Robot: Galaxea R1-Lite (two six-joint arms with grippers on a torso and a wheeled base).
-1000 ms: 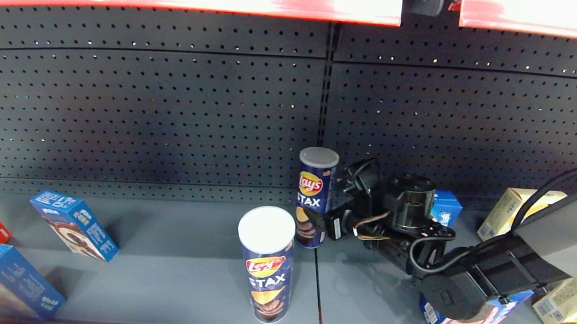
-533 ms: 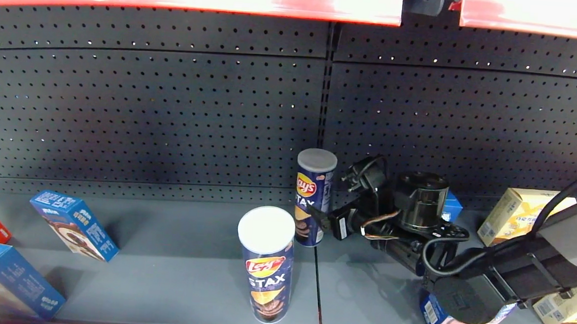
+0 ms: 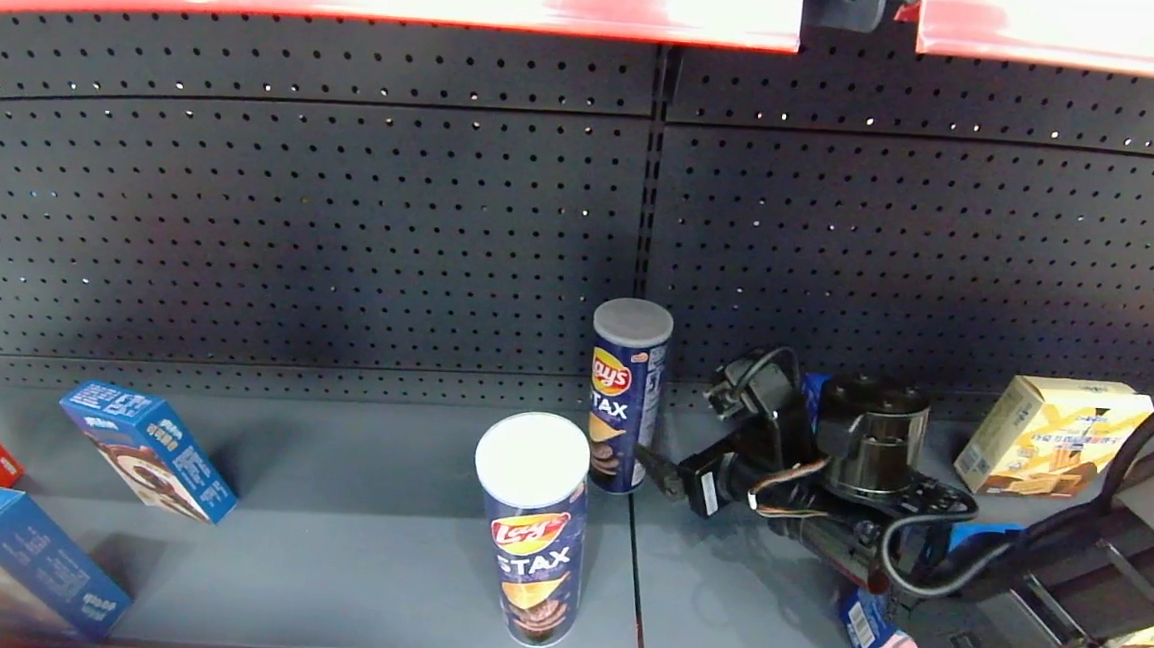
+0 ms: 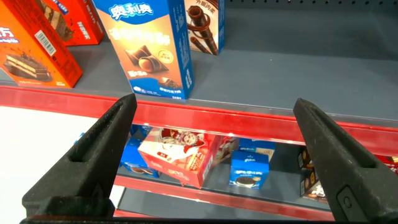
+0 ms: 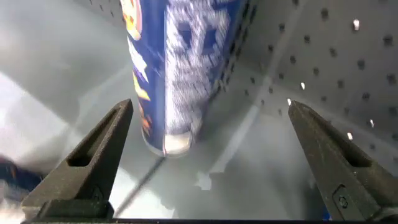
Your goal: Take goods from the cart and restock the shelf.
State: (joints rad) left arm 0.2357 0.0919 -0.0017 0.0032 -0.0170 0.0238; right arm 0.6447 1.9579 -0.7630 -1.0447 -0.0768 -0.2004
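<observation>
right claw (image 3: 658, 471) spread, near rear chip can (image 3: 627, 397)

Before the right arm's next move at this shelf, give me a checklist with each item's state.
1. right gripper open, holding nothing: ok.
2. rear chip can upright on the shelf, not clamped: ok.
3. front chip can upright, to the left of the right arm and apart from it: ok.
4. blue box at the shelf's front edge, under the right arm, free of contact with it: cannot tell.
5. left gripper open and empty: ok.
</observation>
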